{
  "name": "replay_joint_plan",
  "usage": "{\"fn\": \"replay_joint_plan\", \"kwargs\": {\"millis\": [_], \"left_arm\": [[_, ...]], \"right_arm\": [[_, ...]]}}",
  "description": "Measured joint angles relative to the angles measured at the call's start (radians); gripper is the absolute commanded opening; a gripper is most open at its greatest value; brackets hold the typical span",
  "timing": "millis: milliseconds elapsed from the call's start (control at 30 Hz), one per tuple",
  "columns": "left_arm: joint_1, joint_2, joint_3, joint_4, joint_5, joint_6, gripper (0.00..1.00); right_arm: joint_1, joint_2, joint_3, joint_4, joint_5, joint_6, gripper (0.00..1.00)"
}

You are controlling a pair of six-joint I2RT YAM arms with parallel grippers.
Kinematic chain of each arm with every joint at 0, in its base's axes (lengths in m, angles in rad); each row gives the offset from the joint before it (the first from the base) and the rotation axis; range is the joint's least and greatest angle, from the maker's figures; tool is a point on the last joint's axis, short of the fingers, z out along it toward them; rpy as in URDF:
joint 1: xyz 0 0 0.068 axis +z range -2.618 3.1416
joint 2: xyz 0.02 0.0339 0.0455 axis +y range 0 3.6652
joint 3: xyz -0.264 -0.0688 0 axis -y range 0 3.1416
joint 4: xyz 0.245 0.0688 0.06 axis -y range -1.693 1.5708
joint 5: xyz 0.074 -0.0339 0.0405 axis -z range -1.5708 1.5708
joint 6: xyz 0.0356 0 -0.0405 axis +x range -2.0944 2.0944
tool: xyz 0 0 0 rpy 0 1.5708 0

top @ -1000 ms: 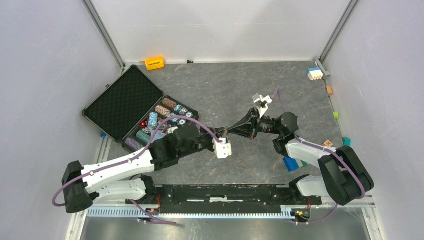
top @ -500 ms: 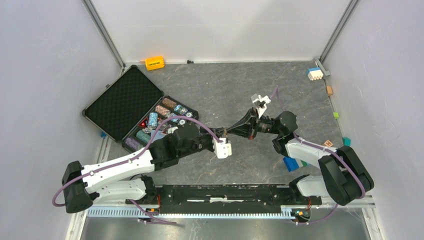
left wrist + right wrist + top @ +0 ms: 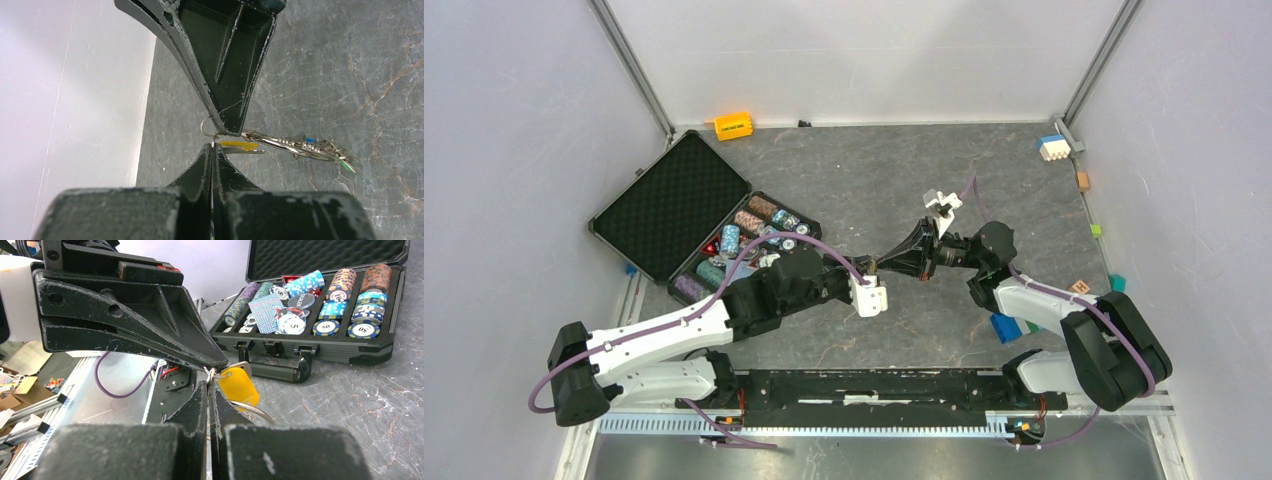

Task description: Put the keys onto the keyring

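My left gripper (image 3: 868,268) and right gripper (image 3: 886,262) meet tip to tip above the table's middle. In the left wrist view my left gripper (image 3: 212,146) is shut on a key with a yellow tag (image 3: 237,145) and its small split ring (image 3: 206,125). The right gripper (image 3: 231,131) above it is shut on the large silver keyring (image 3: 280,143), which carries keys with blue (image 3: 310,140) and green (image 3: 347,164) tags. In the right wrist view my right gripper (image 3: 209,384) is shut, with the keyring (image 3: 257,411) emerging beside it and the yellow tag (image 3: 237,386) hanging at the left gripper's tip (image 3: 220,365).
An open black case of poker chips (image 3: 669,200) lies at the left and shows in the right wrist view (image 3: 325,342). An orange-yellow block (image 3: 733,126) sits at the back. A blue-white brick stack (image 3: 1053,147) and a blue block (image 3: 1004,328) are at the right.
The right arm has shifted slightly left toward the left gripper. Both grippers stay shut, tip to tip.
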Motion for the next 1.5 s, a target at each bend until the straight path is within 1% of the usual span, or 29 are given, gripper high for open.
{"fn": "replay_joint_plan", "kwargs": {"millis": [1500], "left_arm": [[0.000, 0.000, 0.002, -0.012, -0.006, 0.000, 0.02]], "right_arm": [[0.005, 0.000, 0.018, -0.053, -0.006, -0.040, 0.00]]}}
